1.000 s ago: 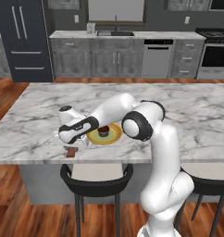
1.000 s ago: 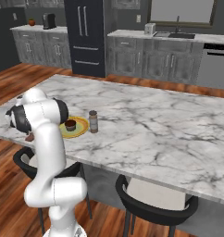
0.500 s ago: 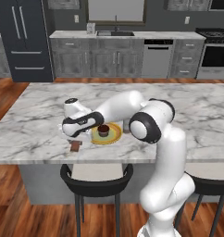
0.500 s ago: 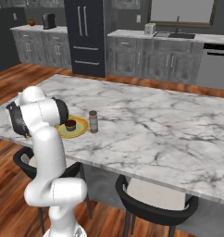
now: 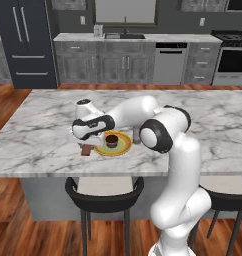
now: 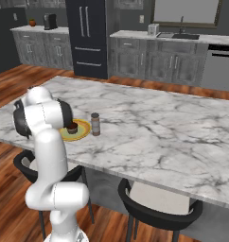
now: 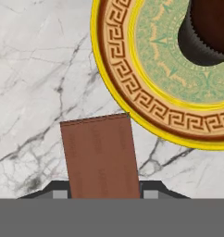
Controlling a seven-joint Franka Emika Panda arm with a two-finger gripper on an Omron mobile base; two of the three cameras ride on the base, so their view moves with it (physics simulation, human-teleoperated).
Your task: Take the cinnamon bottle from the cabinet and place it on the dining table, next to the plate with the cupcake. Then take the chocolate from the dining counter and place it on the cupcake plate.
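My gripper is shut on the chocolate, a flat brown bar that hangs just above the dining table, left of the plate. In the hand view the chocolate stands between my fingertips, its far edge almost at the yellow plate rim. The dark cupcake sits on the greenish centre. The cupcake and plate lie under my forearm. The cinnamon bottle stands upright on the marble right beside the plate, partly hidden by the arm in the left base view.
Black stools stand along the near edge of the island. The marble top stretches bare to the right of the bottle. Kitchen cabinets, a fridge and a dishwasher line the back wall.
The hand has risen a little with the chocolate in it, lifting the bar off the marble and bringing it closer to the plate's rim.
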